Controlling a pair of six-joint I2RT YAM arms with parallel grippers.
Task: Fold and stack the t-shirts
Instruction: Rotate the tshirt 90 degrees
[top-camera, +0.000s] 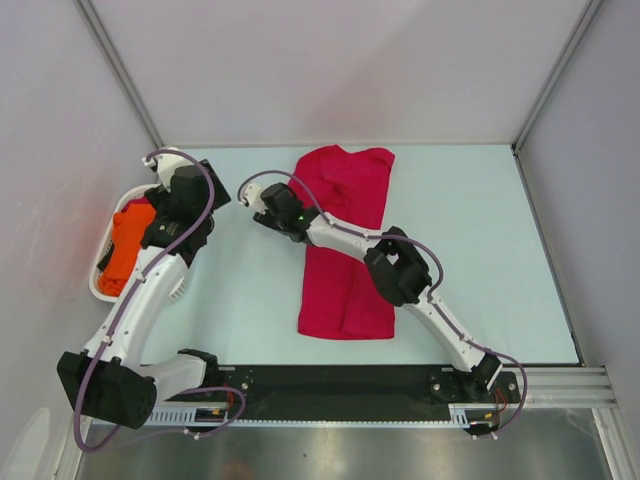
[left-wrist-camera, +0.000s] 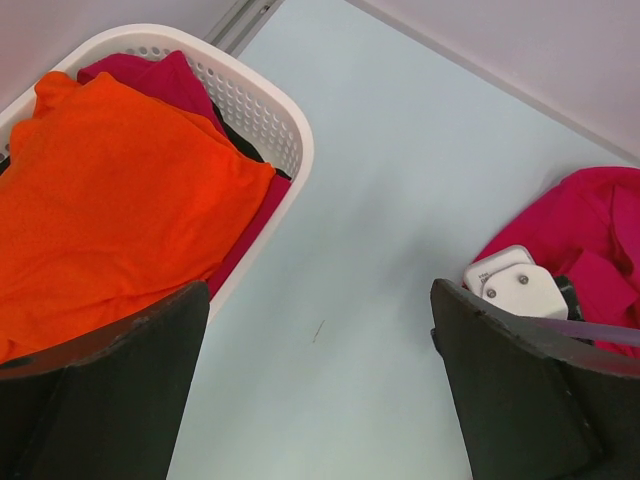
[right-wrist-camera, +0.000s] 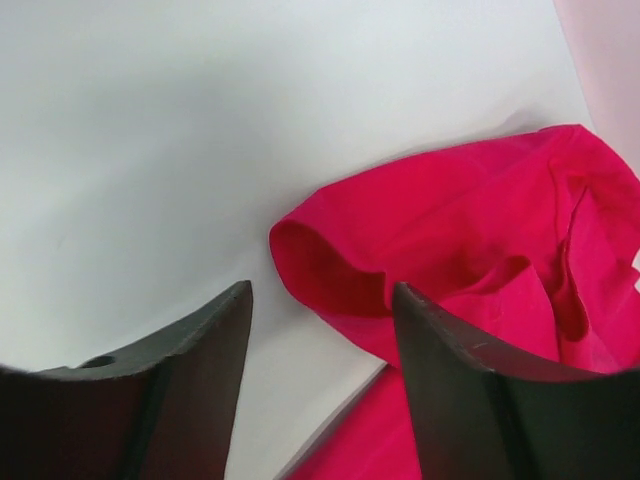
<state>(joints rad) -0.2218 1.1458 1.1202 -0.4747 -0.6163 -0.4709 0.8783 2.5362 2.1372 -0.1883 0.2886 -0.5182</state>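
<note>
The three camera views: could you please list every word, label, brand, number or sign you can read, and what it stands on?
None: no word, number, brand or sign can be read in any view.
The crimson t-shirt, the orange t-shirt and the white basket are plain, without print.
The white housing on the right wrist bears no legible marking.

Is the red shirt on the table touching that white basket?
Apart: the left wrist view shows bare table between the red shirt and the white basket.

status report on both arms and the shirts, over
Left fingers open, empty, by basket. Right fingers open, empty, at red shirt sleeve. Orange shirt in basket. Right arm crosses over red shirt.
</note>
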